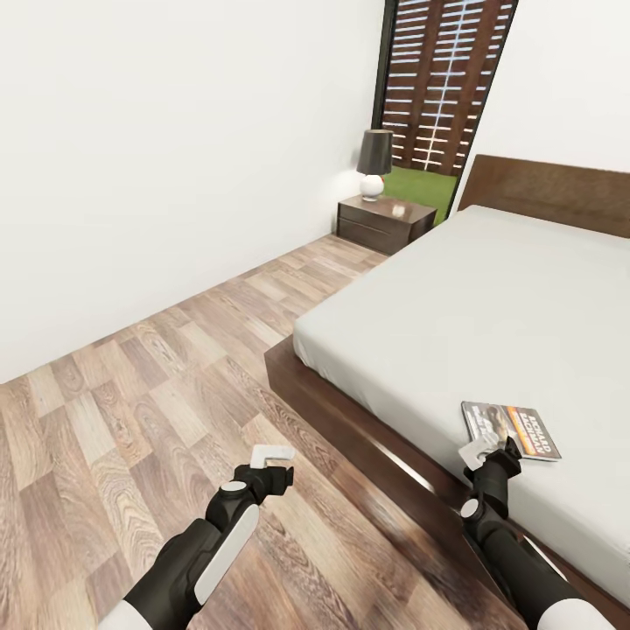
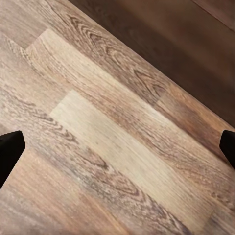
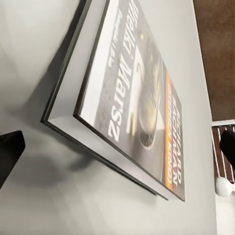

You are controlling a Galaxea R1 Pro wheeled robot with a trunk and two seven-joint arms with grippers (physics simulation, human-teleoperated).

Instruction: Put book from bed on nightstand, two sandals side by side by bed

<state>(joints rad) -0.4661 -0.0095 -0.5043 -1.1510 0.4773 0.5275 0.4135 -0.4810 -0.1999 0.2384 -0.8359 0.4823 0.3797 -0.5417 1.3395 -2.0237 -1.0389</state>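
**Right claw at the book on the bed**

The book (image 1: 512,429) lies flat on the bed (image 1: 490,306), near its foot-end edge. The right claw (image 1: 492,448) hangs just beside the book, its fingers (image 3: 10,154) spread wide, gripping nothing. The left claw (image 1: 272,458), also spread wide, hovers over the wood floor (image 2: 107,137) beside the bed.
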